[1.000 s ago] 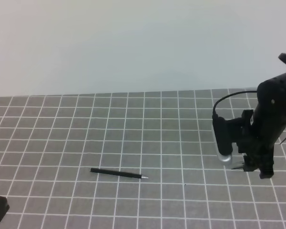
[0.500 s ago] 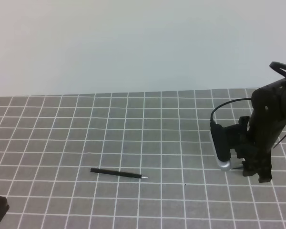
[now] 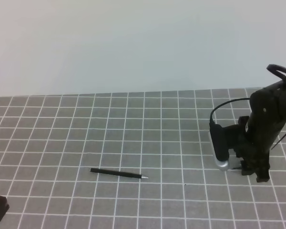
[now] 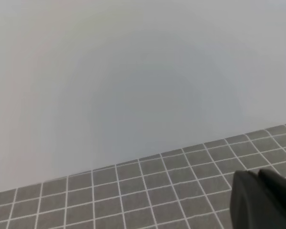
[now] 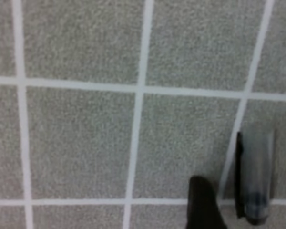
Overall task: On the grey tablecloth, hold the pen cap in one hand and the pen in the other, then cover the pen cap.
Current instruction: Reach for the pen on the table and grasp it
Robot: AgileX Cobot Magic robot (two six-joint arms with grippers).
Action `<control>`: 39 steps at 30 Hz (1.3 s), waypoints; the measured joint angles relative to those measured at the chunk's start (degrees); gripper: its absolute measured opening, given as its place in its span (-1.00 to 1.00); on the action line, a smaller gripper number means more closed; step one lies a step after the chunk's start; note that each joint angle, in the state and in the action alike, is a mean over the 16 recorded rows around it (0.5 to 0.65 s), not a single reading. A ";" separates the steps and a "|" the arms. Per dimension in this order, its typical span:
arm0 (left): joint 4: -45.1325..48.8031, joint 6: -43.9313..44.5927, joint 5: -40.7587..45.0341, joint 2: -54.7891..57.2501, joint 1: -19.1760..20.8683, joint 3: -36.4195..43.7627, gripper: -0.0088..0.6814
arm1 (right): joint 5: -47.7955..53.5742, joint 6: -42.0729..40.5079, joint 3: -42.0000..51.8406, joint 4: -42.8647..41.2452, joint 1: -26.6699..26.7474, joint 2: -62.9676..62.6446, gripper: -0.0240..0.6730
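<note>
Only the right hand (image 3: 251, 168) shows — spread wide, the pen cap (image 5: 254, 177) still visible overhead — left hand closed.

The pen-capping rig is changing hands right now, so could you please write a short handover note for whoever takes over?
Left gripper: shut, holding nothing visible, parked at the near left, away from the work.
Right gripper: fingers open, low over the grey tablecloth at the right.
Pen cap: lying on the cloth just beside one right finger, not gripped.
Pen: lying flat, left of centre, tip pointing right, untouched.
Done: right arm positioned at the cap.
Left: grasp cap, grasp pen, join them.
</note>
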 joint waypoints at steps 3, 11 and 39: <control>0.00 -0.09 0.00 0.00 0.00 0.00 -0.98 | 0.42 0.53 0.00 0.05 0.00 0.41 0.18; 0.00 -0.19 0.00 0.00 0.00 0.00 -0.98 | 0.87 1.33 -0.05 0.21 0.00 1.43 0.12; 0.00 -0.19 -0.42 0.00 0.00 0.00 -0.98 | 3.43 8.18 -2.43 0.72 0.00 0.54 -0.94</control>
